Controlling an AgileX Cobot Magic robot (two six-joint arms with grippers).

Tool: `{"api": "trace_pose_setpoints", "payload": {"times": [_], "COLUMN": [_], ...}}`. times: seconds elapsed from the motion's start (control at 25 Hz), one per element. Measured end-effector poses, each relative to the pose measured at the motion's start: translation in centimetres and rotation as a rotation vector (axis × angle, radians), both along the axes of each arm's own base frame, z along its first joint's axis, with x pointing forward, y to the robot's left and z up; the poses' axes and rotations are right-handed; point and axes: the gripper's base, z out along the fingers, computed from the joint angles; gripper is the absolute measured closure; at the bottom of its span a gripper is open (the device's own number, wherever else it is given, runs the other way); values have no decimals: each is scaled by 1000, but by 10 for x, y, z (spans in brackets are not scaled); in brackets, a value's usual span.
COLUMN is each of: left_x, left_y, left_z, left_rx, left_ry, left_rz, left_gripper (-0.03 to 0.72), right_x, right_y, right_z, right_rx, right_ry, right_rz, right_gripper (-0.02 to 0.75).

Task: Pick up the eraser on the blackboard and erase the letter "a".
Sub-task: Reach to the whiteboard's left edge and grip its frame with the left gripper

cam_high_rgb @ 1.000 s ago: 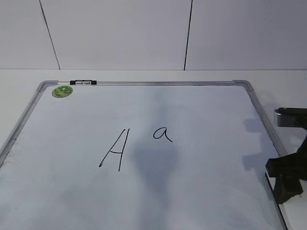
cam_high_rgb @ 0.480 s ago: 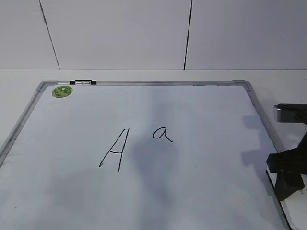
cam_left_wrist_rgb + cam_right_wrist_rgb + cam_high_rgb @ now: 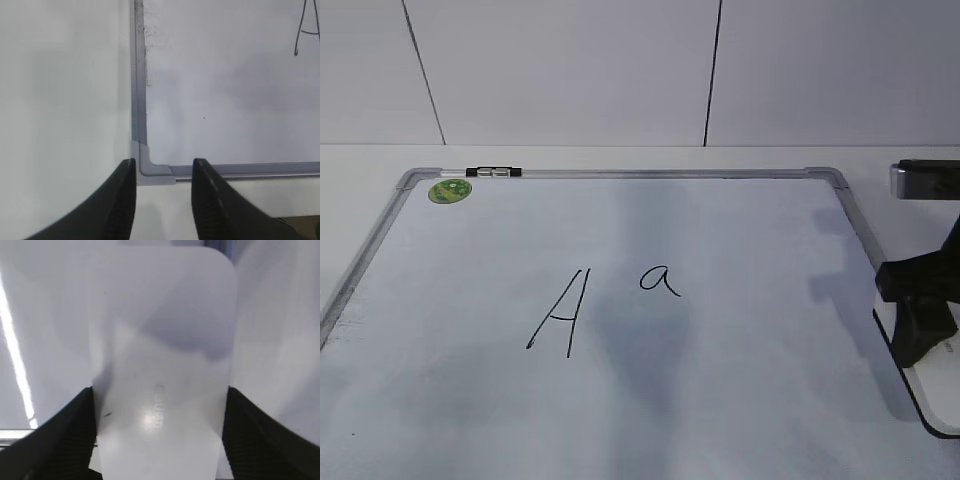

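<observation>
White rectangular blackboard: smooth, faintly sheened face, matt grey aluminium frame with rounded plastic-looking corner caps (dark smudging along left edge). White oblong plastic eraser: glossy, glare spot, thin dark base. Right gripper fingers: matt black, ribbed.

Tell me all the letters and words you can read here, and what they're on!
"A": big capital on the blackboard.
"a": the letter "a", beside it on the board.
Green sticker: print too small to read.
Eraser: faint grey lettering, too blurred to read.
</observation>
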Motion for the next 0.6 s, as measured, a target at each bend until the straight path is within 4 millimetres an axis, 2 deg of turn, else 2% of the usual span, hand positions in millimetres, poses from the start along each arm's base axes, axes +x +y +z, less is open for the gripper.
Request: {"api": "trace_pose_setpoints", "payload": {"times": [0.24,0.36,0.48,0.6], "left_x": [28,43,62,81], "left_y": [-1,-2,-2,-2], "left_z": [-15,-20,-20,-20], "left_rx": [-7,-10,-9,-4], "left_ry": [169,244,269,280], "left_rz": [11,16,21,26], "left_gripper": [396,360,319,307], "right_x": [4,3,3,3], "right_y": [1,1,1,1], "right_z": [9,9,9,9], "right_rx": [2,1,5,8], "right_ry": [-8,-4,-3,-1], "right_rz": [1,5,9,11], "right_gripper": [176,176,176,176]}}
